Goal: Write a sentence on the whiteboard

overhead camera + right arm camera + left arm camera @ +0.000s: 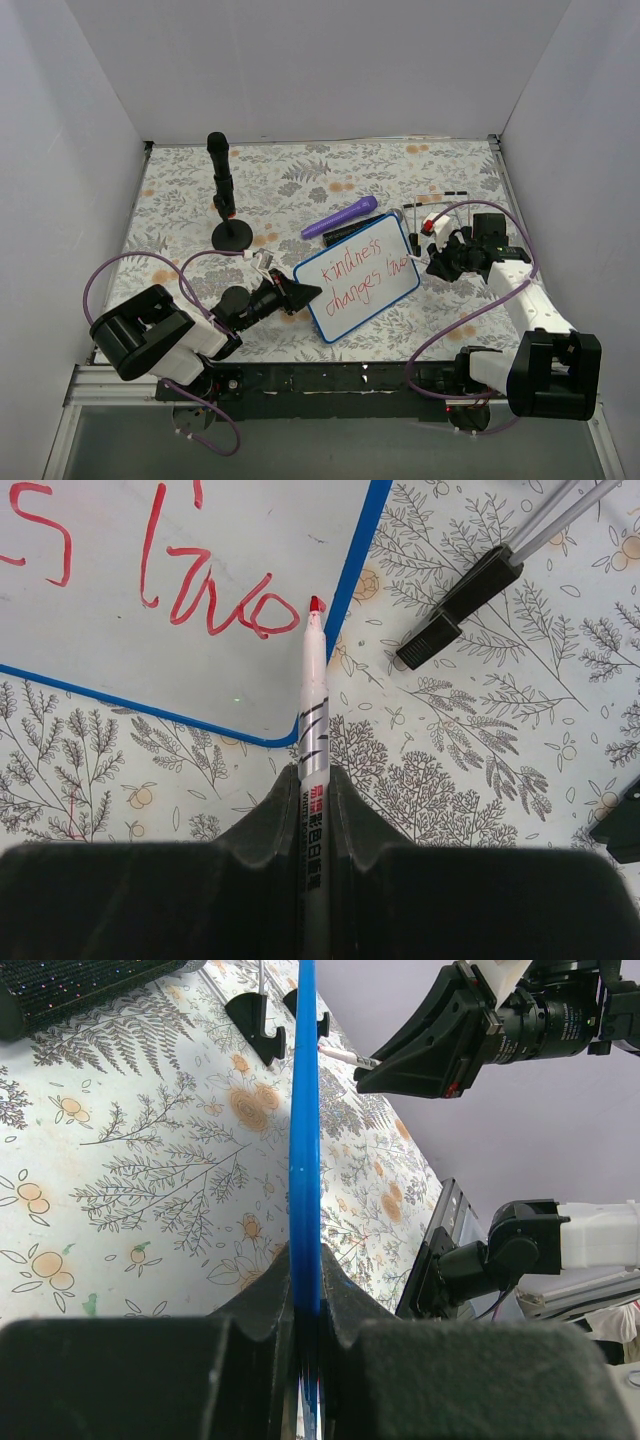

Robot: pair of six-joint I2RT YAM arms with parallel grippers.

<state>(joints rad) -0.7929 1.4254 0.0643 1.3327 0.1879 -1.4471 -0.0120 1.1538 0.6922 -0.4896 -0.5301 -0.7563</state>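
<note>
Your right gripper [315, 772] is clamping a white dry-erase marker [314, 695]. Its red tip is sitting at the blue frame, just beside the last red stroke; contact cannot be confirmed. The barrel is carrying a red label with characters too small to read.

Your left gripper [305, 1260] is pinching the whiteboard [372, 308] by its left corner, frame edge between closed fingers. The board is lying askew on the floral mat [180, 190], showing the sentence [358, 268] "kindness changes live" in two lines.

Both arms are reaching low and inward, wrists facing each other across the board. A purple object [340, 217] is lying just behind it.
</note>
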